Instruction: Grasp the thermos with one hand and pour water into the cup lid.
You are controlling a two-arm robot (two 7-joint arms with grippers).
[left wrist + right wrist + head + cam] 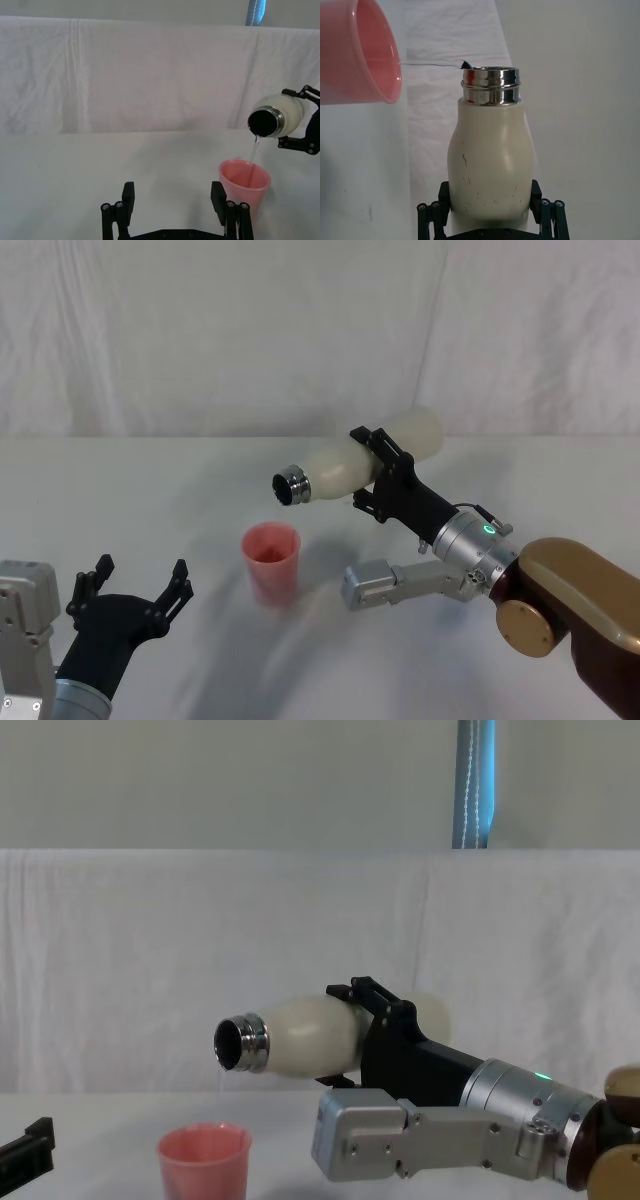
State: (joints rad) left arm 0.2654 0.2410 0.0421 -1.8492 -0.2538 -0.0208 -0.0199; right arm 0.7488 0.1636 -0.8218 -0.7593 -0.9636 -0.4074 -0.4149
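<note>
The thermos (345,465) is held in the air above the white desk (150,500), tipped almost level so that its shiny steel neck points toward the robot's left and slightly downward. It is a cream-white bottle with small dark scuffs on its body, and its open mouth sits above and just to the right of the cup lid (272,562). The right gripper (388,480) has its black jaws closed around the thermos at mid-body, one jaw on each side, with the arm reaching in from the robot's right. A thin stream of water (255,150) runs from the lip of the neck down into the cup lid. The cup lid, a small pink tapered cup, stands upright on the desk directly beneath the mouth of the thermos, near the middle of the desk. The left gripper (135,590) rests low over the near left part of the desk, well apart from the thermos and a little to the left of the cup lid, with its jaws spread wide and nothing between them. A white cloth backdrop (150,960) hangs behind the desk.
</note>
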